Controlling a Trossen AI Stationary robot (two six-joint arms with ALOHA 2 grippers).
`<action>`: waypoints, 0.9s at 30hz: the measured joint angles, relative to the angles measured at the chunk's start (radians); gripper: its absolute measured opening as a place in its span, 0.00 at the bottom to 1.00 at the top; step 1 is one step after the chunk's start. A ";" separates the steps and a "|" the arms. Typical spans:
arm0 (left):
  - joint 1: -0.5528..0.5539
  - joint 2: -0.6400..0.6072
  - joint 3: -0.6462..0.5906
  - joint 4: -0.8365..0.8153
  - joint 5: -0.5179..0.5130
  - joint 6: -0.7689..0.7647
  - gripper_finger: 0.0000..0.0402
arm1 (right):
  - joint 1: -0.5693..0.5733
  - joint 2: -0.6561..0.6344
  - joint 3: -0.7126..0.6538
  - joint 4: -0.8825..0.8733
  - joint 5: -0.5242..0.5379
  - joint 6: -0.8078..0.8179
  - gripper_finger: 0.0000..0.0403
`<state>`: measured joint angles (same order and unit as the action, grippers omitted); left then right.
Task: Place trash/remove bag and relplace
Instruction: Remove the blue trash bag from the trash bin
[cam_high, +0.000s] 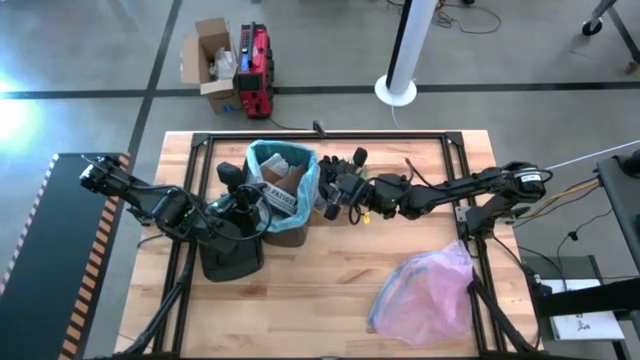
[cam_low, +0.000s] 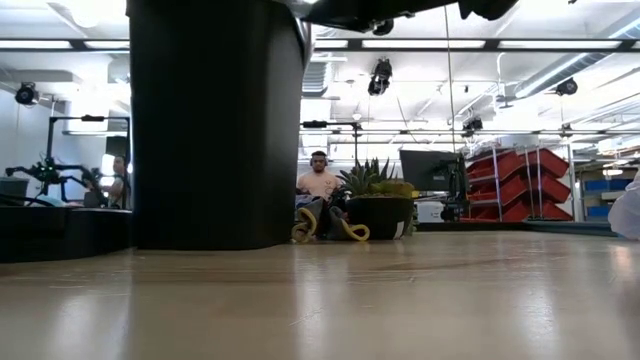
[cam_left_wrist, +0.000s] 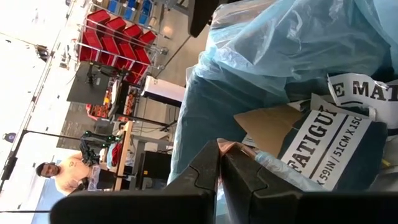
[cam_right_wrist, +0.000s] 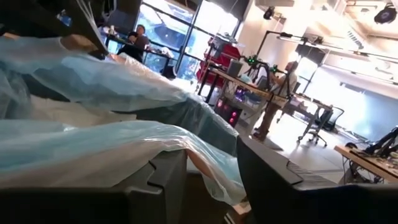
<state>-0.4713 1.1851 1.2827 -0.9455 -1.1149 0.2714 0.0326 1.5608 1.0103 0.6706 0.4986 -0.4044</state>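
The light blue-teal bag (cam_high: 262, 156) lines a bin standing mid-table, its rim folded over the bin's top edge. Trash (cam_high: 286, 178) of brown and white paper lies inside, with a printed white label (cam_left_wrist: 336, 140) and a brown piece (cam_left_wrist: 273, 127). My left gripper (cam_high: 248, 200) is at the bin's left side, shut at the liner (cam_left_wrist: 292, 43). My right gripper (cam_high: 326, 186) is at the bin's right rim, open, its fingers on either side of a fold of the liner (cam_right_wrist: 118, 149). My left gripper (cam_left_wrist: 219, 163) is shut at the bag's left rim; a thin pale strip (cam_left_wrist: 227, 147) shows at its fingertips. It comes level from the table's left. The fingers hide how many layers are pinched. The bag stays seated in the bin.
A pinkish-lilac plastic bag (cam_high: 425, 288) lies on the table's near right. A flat black lid lies near the left arm. A small green potted plant (cam_low: 378, 198) sits beside the bin under the right arm. People are in the room beyond.
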 joint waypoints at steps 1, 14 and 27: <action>0.000 0.000 0.000 -0.001 0.000 0.000 0.00 | 0.000 0.000 0.000 -0.003 0.000 -0.001 0.31; 0.009 0.001 0.000 -0.006 0.008 0.000 0.00 | 0.000 -0.026 0.000 -0.223 0.042 0.111 0.04; 0.009 0.001 0.000 -0.007 0.008 0.005 0.00 | 0.050 -0.251 0.000 -0.406 0.012 0.135 0.00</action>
<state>-0.4625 1.1862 1.2827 -0.9527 -1.1072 0.2767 0.0825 1.3099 1.0100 0.2644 0.5108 -0.2692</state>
